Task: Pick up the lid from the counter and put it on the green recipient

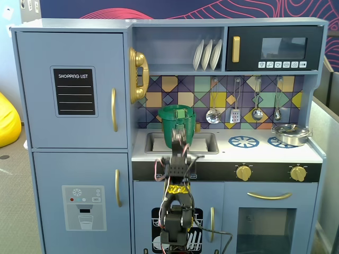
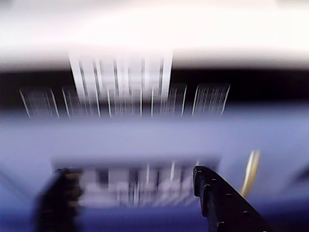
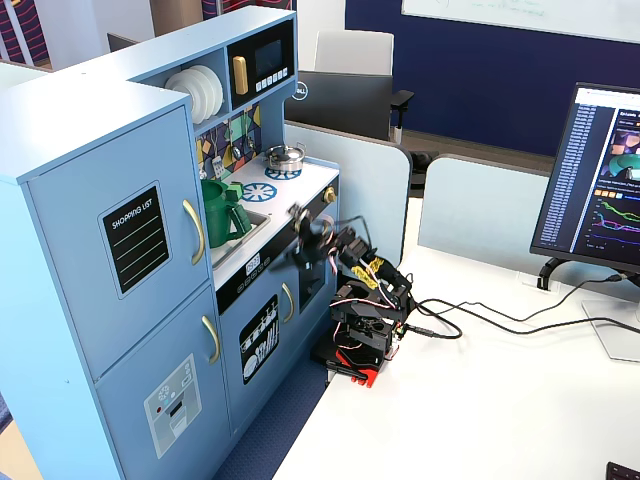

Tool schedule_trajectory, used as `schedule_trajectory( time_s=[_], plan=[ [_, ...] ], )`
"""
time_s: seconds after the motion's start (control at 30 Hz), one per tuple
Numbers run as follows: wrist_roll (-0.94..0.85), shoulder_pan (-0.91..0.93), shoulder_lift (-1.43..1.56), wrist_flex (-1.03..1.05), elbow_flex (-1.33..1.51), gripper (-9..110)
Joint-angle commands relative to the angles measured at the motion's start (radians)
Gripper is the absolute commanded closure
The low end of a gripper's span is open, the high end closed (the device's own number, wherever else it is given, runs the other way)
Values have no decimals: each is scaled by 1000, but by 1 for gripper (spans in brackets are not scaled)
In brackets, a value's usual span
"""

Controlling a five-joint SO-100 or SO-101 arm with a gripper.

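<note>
The tall dark-green pot (image 1: 177, 127) stands at the back of the sink in both fixed views (image 3: 222, 212). The dark-green lid with its lighter green handle (image 1: 180, 111) lies on top of the pot. My gripper (image 1: 179, 138) is raised in front of the counter edge, apart from the pot and blurred by motion (image 3: 305, 240). In the wrist view the gripper (image 2: 130, 193) faces the blue cabinet front. Its jaws stand wide apart with nothing between them.
The sink (image 1: 204, 143) is set in the white counter. Blue burner rings (image 1: 243, 141) and a steel pot (image 1: 290, 134) are to the right. Utensils hang on the back wall. The arm's base (image 3: 360, 345) stands on a white desk with cables and a monitor (image 3: 600, 180).
</note>
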Motion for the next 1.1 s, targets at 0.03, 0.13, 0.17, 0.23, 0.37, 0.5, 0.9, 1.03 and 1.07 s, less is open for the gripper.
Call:
schedule_trajectory(
  time_s=[0.03,0.13,0.17,0.23,0.37,0.5,0.9,1.03,1.07],
  plan=[
    [40,-44,74,-46,247,102],
    [80,-67,55,-92,351,102],
    [84,-77,51,-86,380,102],
    [86,-101,48,-35,420,102],
    [115,-115,57,72,465,100],
    [124,-100,100,236,508,99],
    [236,-41,221,500,509,98],
    [195,-55,221,506,511,97],
    [195,-52,221,506,511,97]
  ],
)
